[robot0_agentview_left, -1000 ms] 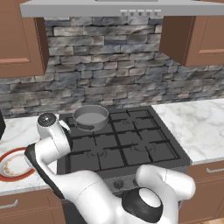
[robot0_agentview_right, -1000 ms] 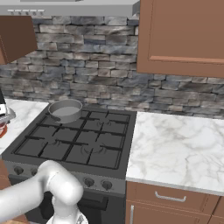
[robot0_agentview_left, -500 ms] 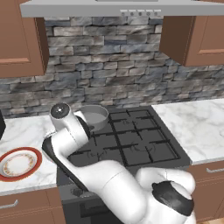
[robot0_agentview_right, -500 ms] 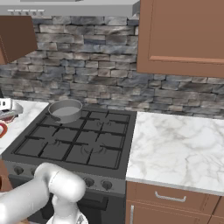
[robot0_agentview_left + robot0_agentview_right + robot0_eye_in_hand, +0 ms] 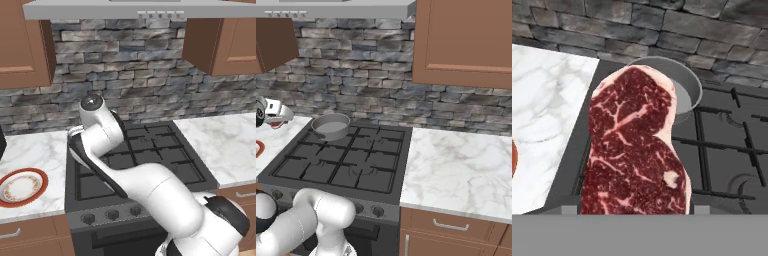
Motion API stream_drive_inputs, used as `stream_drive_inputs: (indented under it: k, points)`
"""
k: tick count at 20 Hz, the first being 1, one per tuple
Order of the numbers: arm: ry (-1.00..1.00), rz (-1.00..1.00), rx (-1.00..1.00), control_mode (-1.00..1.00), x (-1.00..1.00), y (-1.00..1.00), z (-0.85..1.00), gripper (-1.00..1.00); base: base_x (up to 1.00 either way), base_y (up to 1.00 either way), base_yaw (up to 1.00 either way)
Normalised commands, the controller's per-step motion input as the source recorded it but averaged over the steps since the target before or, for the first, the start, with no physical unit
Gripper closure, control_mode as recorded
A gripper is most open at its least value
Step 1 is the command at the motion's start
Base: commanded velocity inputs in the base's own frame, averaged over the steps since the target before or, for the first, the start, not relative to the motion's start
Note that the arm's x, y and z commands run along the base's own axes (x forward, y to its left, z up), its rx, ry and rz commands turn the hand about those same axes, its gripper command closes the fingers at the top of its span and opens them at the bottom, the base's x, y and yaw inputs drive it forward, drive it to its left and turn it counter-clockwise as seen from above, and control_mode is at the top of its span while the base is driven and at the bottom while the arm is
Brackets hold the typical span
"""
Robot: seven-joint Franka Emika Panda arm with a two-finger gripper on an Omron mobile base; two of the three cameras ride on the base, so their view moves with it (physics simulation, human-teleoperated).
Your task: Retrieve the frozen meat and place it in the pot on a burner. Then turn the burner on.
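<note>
Dark-red frozen meat (image 5: 634, 150) in claw | pot (image 5: 331, 126) on back-left burner

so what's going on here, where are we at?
The arm is carrying the frozen meat toward the stove. In the hand view the slab hangs from the jaws over the stove's left edge, with the pot just beyond it on the back-left burner, empty. The white plate with the orange-red rim sits bare on the left counter. Nothing is in the pot yet.
</note>
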Motion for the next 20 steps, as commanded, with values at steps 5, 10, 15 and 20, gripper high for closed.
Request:
stream_drive_inputs:
  k: [5,10,15,20]
  points:
    - [0.01,-0.15,0.05,-1.0,0.0,-0.65,0.47,1.0,0.0,0.0,0.0]
    - [0.21,-0.1,0.14,-1.0,0.26,-0.61,0.01,1.0,0.0,0.0,0.0]
    - [0.16,-0.07,0.08,-1.0,0.46,-0.44,0.0,1.0,0.0,0.0,0.0]
    - [0.03,0.0,0.01,-1.0,0.42,-0.04,-0.03,1.0,0.0,0.0,0.0]
